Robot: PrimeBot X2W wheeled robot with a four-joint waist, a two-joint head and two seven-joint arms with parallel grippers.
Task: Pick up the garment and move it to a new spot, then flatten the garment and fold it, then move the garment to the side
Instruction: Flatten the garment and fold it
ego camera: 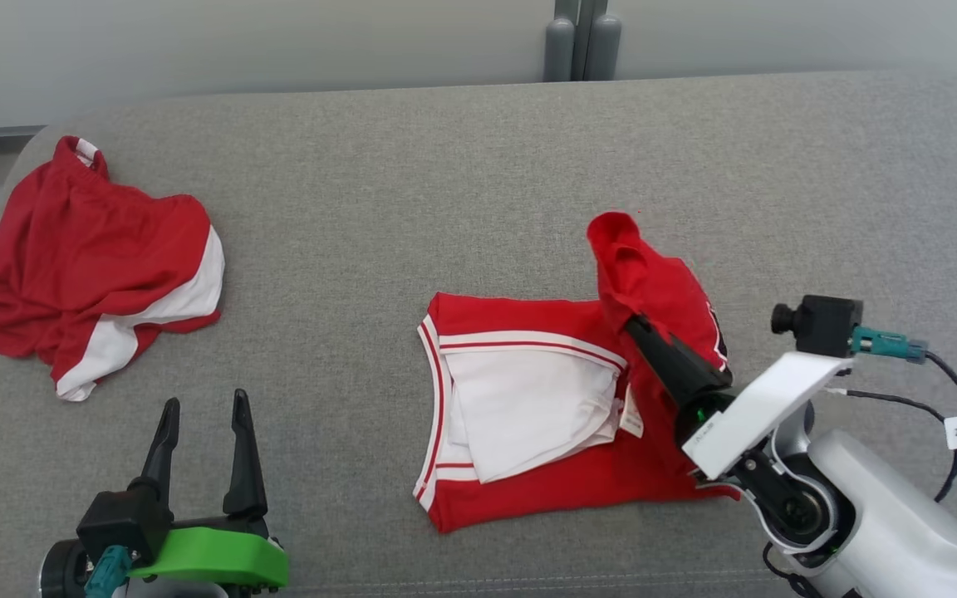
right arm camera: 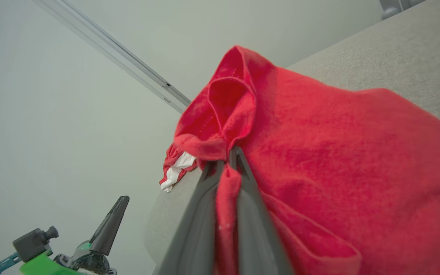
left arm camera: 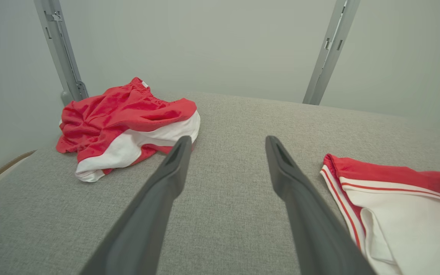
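My right tool (ego camera: 633, 322) clamps the lifted right edge of the garment (ego camera: 528, 490), the rest lying flat on the surface (ego camera: 445, 166) to that tool's left, stretching toward my open left tool (ego camera: 200, 411).

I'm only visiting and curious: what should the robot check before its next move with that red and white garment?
1. Grip: right gripper shut on the garment at its raised red corner: ok.
2. Spare hand: left gripper open, holding nothing: ok.
3. Lying flat: not ok, corner lifted, white part bunched.
4. Room to spread on the grey surface: ok.
5. Apart from the other red garment: ok.
6. Grip firm enough: cannot tell.
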